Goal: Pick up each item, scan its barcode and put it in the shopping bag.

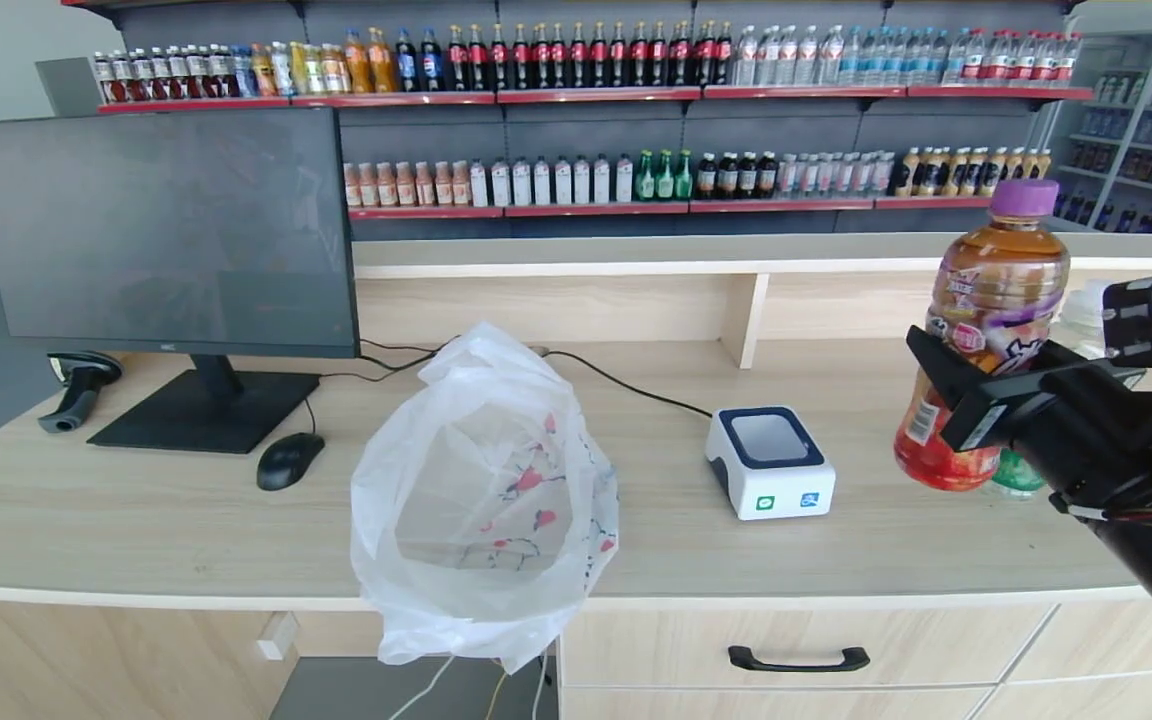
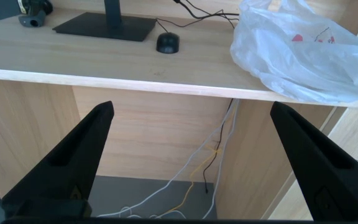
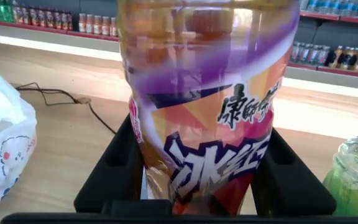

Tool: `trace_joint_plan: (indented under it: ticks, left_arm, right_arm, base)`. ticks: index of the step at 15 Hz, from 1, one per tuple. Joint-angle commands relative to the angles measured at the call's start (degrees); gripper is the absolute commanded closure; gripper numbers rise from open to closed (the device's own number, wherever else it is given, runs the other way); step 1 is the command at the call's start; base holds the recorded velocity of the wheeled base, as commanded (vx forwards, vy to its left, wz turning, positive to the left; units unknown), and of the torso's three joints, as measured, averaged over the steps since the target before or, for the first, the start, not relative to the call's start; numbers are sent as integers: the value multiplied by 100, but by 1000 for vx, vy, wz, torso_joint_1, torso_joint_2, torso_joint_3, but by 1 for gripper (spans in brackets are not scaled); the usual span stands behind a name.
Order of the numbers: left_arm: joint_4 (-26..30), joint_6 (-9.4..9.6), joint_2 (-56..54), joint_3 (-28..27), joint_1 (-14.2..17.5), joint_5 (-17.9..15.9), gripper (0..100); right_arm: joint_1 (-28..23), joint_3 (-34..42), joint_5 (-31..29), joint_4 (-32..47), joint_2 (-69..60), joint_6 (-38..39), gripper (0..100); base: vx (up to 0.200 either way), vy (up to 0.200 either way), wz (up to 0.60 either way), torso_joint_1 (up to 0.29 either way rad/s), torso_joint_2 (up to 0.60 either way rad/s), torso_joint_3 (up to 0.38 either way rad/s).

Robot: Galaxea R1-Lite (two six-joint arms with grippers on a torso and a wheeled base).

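Right pincer [image 1: 976, 388]: clamped around the orange drink bottle [image 1: 996, 300], holding it upright above the bench [image 1: 136, 510].
Bottle: purple cap on top, to the right of the scanner [image 1: 769, 460].
Left pincer [image 2: 191, 162]: spread wide, low in front of the bench edge.
Shopping bag [image 1: 486, 490]: open on the bench, left of the scanner.
Green bottle [image 3: 356, 177]: 1, just beside the held bottle.

bright, even indoor light, faint shadows
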Motion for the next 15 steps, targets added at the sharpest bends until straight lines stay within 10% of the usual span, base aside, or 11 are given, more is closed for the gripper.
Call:
trace_joint_plan:
  ticks: [1,9,15]
  left_arm:
    - [-1,-19,-2,0,1,2,0]
    - [-1,-28,-2,0,1,2,0]
    - [-1,-72,-2,0,1,11,0]
  right_arm:
    - [167,-37,3,-10,87,205,100]
    - [264,-389,-173,-80,219,-14,100]
    - [264,-433,-129,-63,219,12,100]
  base:
    - [0,0,0,0,0,0]
    - [-50,0,0,1,1,0]
    - [0,200,0,3,7,1]
